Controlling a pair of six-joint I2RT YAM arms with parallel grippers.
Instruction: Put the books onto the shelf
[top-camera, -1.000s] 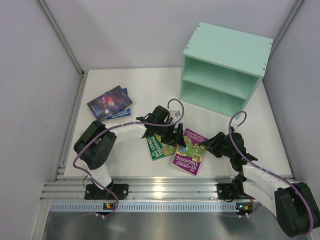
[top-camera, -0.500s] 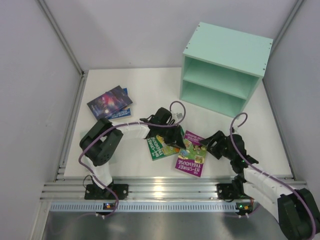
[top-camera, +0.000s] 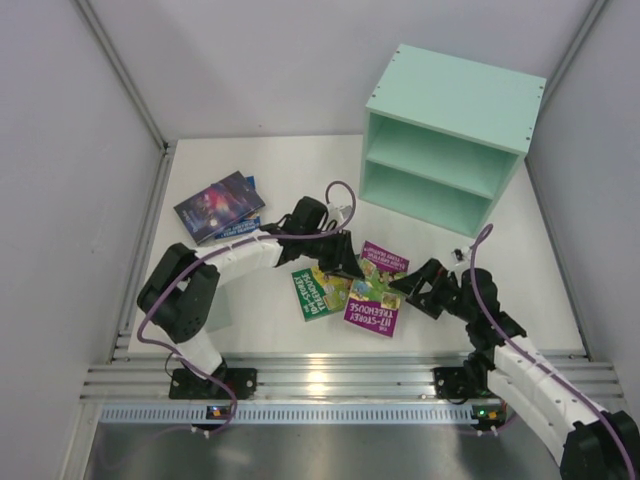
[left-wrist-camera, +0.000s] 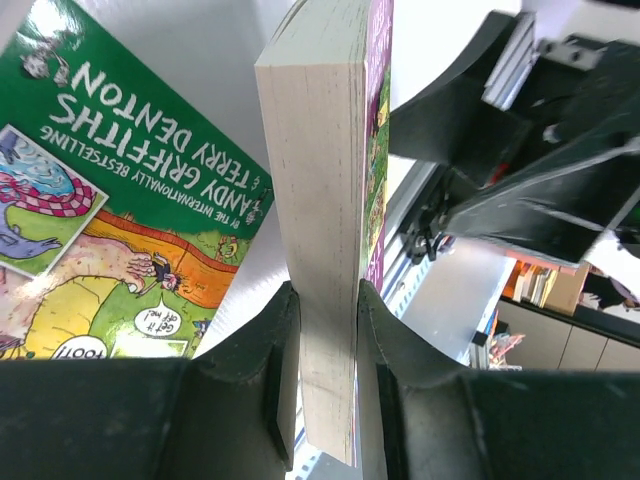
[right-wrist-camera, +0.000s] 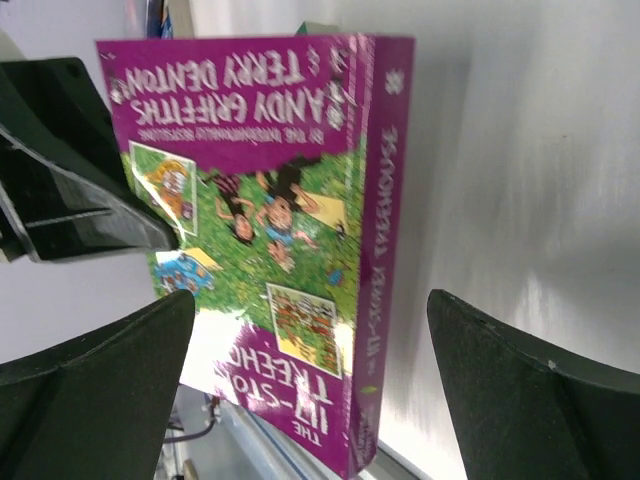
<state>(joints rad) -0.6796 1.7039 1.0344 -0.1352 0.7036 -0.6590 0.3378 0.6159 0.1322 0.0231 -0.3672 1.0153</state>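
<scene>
Left wrist view: the left gripper (left-wrist-camera: 322, 340) clamped the purple book (left-wrist-camera: 318, 150) by its page edge, beside the green book (left-wrist-camera: 130, 190); the right gripper (right-wrist-camera: 310, 305) gaped wide, facing its spine.

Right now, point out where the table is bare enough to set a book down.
Bare table between the dark blue book and the mint-green shelf, and before the shelf's right end. Crowded mid-table: green book, purple book clamped by the left gripper, right gripper open beside it.

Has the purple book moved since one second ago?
Yes. The purple book has shifted slightly away from the near metal rail, toward the shelf, held by the left end effector.
</scene>
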